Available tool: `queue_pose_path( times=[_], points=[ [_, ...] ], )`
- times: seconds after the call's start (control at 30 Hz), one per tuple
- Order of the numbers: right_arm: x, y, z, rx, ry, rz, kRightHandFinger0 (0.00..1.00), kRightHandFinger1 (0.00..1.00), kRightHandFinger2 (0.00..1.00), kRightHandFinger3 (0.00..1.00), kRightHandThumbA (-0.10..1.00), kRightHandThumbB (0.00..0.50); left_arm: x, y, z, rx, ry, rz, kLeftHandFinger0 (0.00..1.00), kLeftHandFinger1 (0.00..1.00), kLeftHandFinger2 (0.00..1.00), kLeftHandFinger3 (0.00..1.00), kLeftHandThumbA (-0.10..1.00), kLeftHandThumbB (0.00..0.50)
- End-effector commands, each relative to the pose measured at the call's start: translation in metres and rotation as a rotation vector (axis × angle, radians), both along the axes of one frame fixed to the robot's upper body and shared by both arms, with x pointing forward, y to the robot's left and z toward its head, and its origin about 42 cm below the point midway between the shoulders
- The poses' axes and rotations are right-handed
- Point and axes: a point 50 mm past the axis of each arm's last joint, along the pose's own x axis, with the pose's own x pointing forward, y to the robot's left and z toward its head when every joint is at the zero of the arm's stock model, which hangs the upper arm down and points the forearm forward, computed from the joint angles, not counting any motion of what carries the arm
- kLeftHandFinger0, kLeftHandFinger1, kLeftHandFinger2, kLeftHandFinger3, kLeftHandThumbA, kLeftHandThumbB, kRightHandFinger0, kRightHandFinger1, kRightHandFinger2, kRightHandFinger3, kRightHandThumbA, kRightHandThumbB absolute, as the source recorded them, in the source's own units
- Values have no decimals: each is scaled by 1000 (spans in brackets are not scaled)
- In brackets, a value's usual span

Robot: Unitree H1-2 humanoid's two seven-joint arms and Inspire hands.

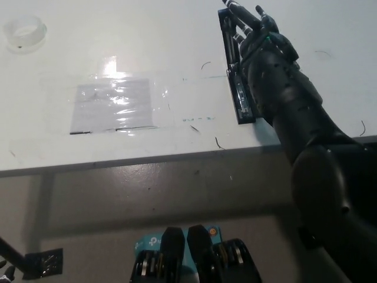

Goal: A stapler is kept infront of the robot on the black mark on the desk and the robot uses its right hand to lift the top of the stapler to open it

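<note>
The black stapler [241,101] lies lengthwise on the white desk [177,35] at the right, close to the front edge. A silvery strip shows along its near half, and its far part [225,36] reaches toward the picture's top. My black right hand [259,36] lies over that far part, fingers stretched out along it and slightly apart, not wrapped around it. The forearm hides the stapler's right side. My left hand just shows at the bottom left corner.
A clear tape roll [24,32] sits at the far left. A shiny plastic sheet [113,105] is taped flat at the desk's middle left. Small pen marks [218,143] dot the surface near the front edge [147,157].
</note>
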Motion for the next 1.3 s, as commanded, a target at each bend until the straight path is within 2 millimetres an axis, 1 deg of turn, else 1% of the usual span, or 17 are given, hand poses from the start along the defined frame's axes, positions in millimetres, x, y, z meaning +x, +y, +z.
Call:
queue_pose_path(
  times=[0.0, 0.1, 0.13, 0.17, 0.23, 0.37, 0.47, 0.57, 0.6, 0.63, 0.7, 0.83, 0.9, 1.03, 1.13, 1.23, 1.27],
  points=[
    [2, 12, 61, -7, -228, 89, 582, 732, 829, 1000, 897, 79, 3, 4, 12, 31, -35, 12, 432, 557, 728, 911, 793, 23],
    [-13, -3, 46, 25, -248, 107, 633, 775, 875, 1000, 917, 44, 3, 6, 14, 24, -46, 16, 396, 526, 698, 878, 790, 49],
    [-22, -10, 41, 35, -249, 108, 638, 761, 859, 1000, 927, 42, 3, 7, 13, 25, -51, 12, 399, 526, 700, 878, 791, 50],
    [-36, -19, 35, 58, -252, 125, 682, 783, 880, 1000, 955, 19, 3, 7, 14, 28, -51, 13, 410, 542, 718, 893, 793, 38],
    [-45, -23, 33, 68, -254, 137, 724, 810, 909, 1000, 977, 5, 3, 8, 15, 32, -54, 18, 407, 548, 728, 889, 793, 36],
    [-93, -42, 12, 100, -279, 172, 773, 868, 975, 1000, 1000, 0, 5, 8, 16, 27, -56, 16, 448, 556, 730, 891, 799, 17],
    [-116, -43, -5, 112, -255, 162, 714, 817, 922, 1000, 980, 0, 5, 9, 15, 35, -54, 16, 425, 540, 734, 909, 804, 24],
    [-133, -41, -20, 135, -229, 195, 724, 814, 920, 1000, 977, 0, 7, 10, 18, 30, -62, 17, 411, 534, 736, 916, 800, 28],
    [-139, -41, -25, 141, -230, 212, 728, 832, 941, 1000, 983, 0, 7, 11, 18, 29, -59, 14, 417, 547, 742, 925, 806, 26],
    [-145, -40, -31, 142, -231, 234, 778, 880, 995, 1000, 1000, 0, 7, 11, 17, 29, -59, 16, 402, 541, 733, 914, 803, 24],
    [-164, -39, -47, 158, -210, 278, 793, 903, 1000, 1000, 1000, 0, 9, 11, 15, 32, -61, 16, 423, 538, 722, 898, 802, 32],
    [-176, -35, -58, 149, -187, 300, 754, 878, 1000, 1000, 1000, 0, 12, 12, 19, 33, -67, 21, 408, 524, 707, 890, 803, 37],
    [-188, -37, -72, 168, -158, 328, 794, 906, 1000, 1000, 1000, 0, 13, 11, 20, 40, -62, 27, 378, 520, 699, 891, 800, 36],
    [-200, -47, -82, 175, -119, 327, 833, 913, 1000, 1000, 1000, 0, 14, 12, 20, 35, -71, 14, 400, 529, 716, 905, 811, 42],
    [-206, -58, -80, 171, -116, 327, 812, 897, 1000, 1000, 1000, 0, 14, 12, 20, 34, -66, 19, 408, 534, 703, 899, 814, 50],
    [-209, -68, -73, 162, -133, 332, 835, 928, 1000, 1000, 1000, 0, 16, 14, 22, 34, -73, 20, 410, 544, 702, 902, 808, 42],
    [-214, -83, -68, 142, -148, 312, 830, 922, 1000, 1000, 1000, 0, 16, 14, 21, 40, -73, 19, 410, 553, 719, 908, 810, 56]
  ],
)
